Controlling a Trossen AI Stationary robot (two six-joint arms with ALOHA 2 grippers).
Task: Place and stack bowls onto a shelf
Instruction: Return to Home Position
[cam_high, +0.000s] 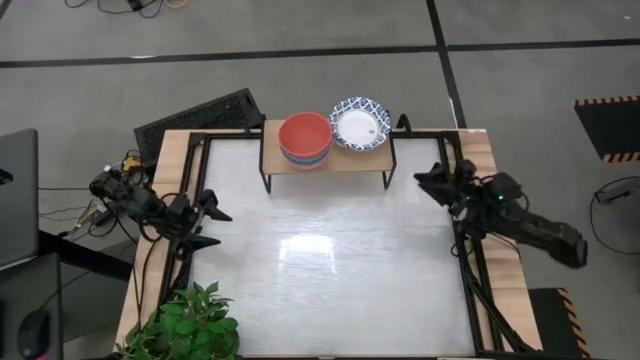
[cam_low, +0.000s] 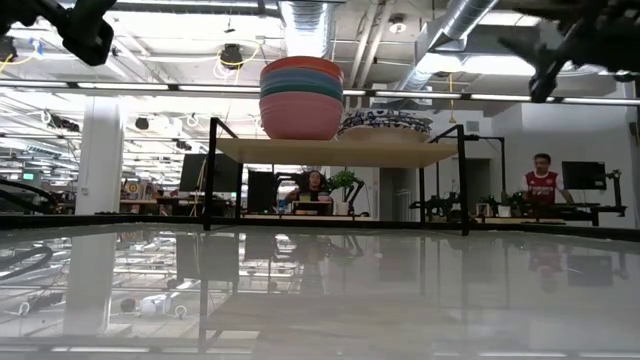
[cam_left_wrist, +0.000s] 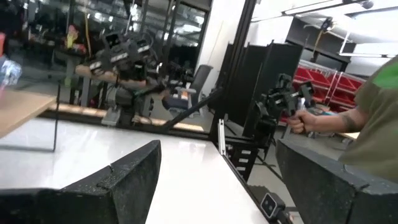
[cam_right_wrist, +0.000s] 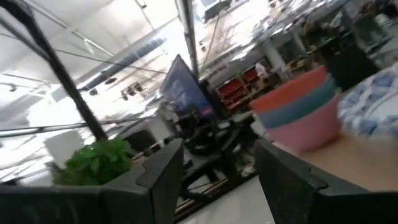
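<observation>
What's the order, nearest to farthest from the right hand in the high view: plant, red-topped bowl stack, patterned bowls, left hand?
From the right hand:
1. Patterned bowls, right end of the shelf.
2. Red-topped stack, shelf's left half.
3. Left hand, at the table's left edge.
4. Plant, table's left corner, opposite the shelf.

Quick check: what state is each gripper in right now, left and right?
Left gripper: open, holding nothing.
Right gripper: open, holding nothing.
</observation>
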